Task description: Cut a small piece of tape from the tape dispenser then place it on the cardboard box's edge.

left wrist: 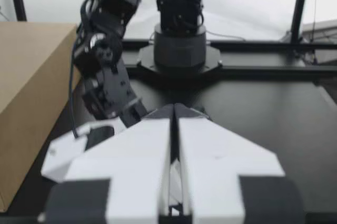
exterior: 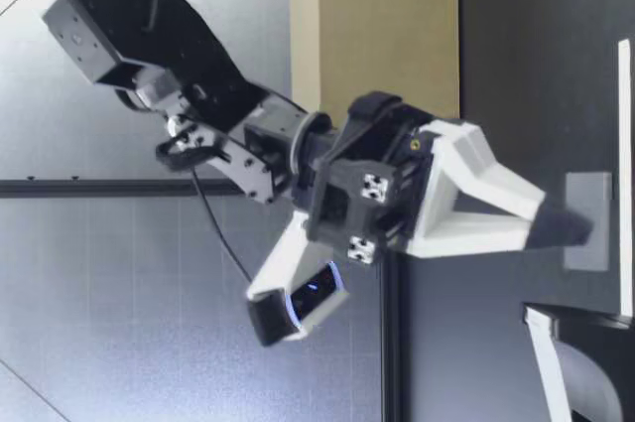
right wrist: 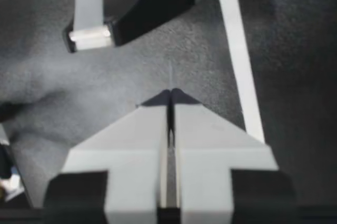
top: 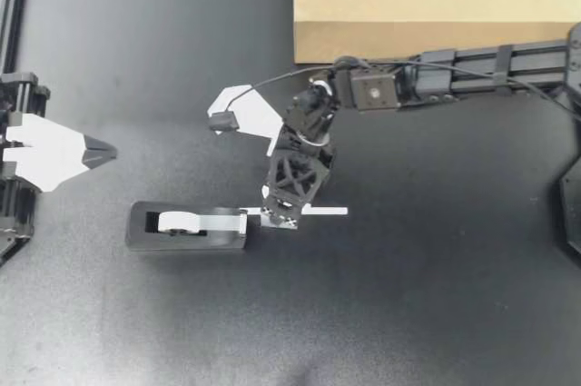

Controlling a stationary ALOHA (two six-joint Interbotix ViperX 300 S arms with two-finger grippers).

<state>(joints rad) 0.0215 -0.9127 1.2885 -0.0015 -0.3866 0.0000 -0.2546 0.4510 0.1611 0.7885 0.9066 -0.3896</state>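
Pinching a small grey tape piece (exterior: 595, 190), my right gripper (top: 280, 219) hangs mid-frame, just beside the tape dispenser (top: 186, 228) at lower left of centre. Cutting looks done. Still to do is carrying the piece to the cardboard box (top: 436, 4) at upper right. My left gripper (top: 111, 152), closed and empty, sits at the left edge. Only the low view shows the piece flat-on.

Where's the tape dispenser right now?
In the top view, the tape dispenser lies on the table left of the middle, its cutter end beside my right gripper.
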